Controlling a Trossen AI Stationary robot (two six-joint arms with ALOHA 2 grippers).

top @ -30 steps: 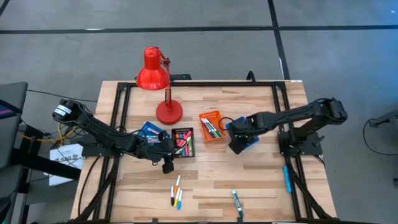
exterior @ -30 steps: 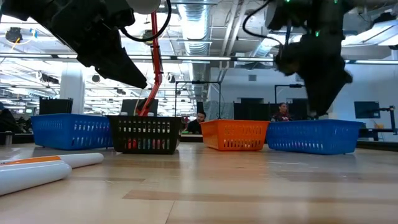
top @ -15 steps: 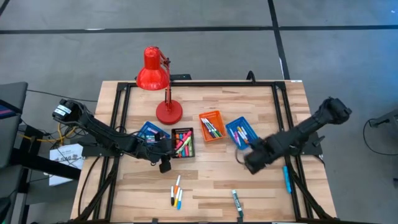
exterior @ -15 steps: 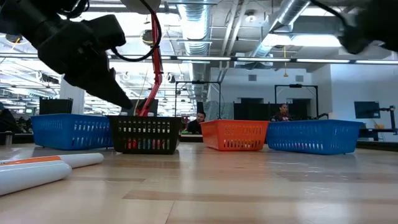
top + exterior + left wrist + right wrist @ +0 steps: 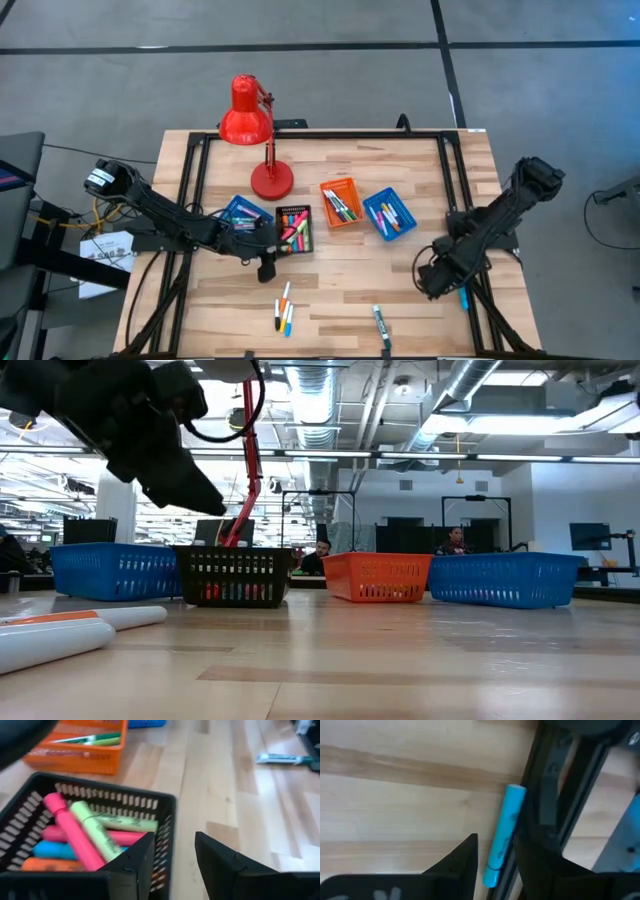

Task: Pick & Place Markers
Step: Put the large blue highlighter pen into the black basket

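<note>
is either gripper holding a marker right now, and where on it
No. The left gripper is empty beside the black tray; the right gripper is open over a blue marker.

Both arms were black and made of thick round parts joined together. The left arm (image 5: 170, 222) had a round silver and black cap on its far end by the left edge of the bench, with thin yellow and orange cables beside it. The right arm (image 5: 495, 220) had a bulky black joint by the right edge. The left tool (image 5: 172, 865) had two flat black fingers with slanted tips. The right tool (image 5: 495, 865) had the same black fingers.
</note>
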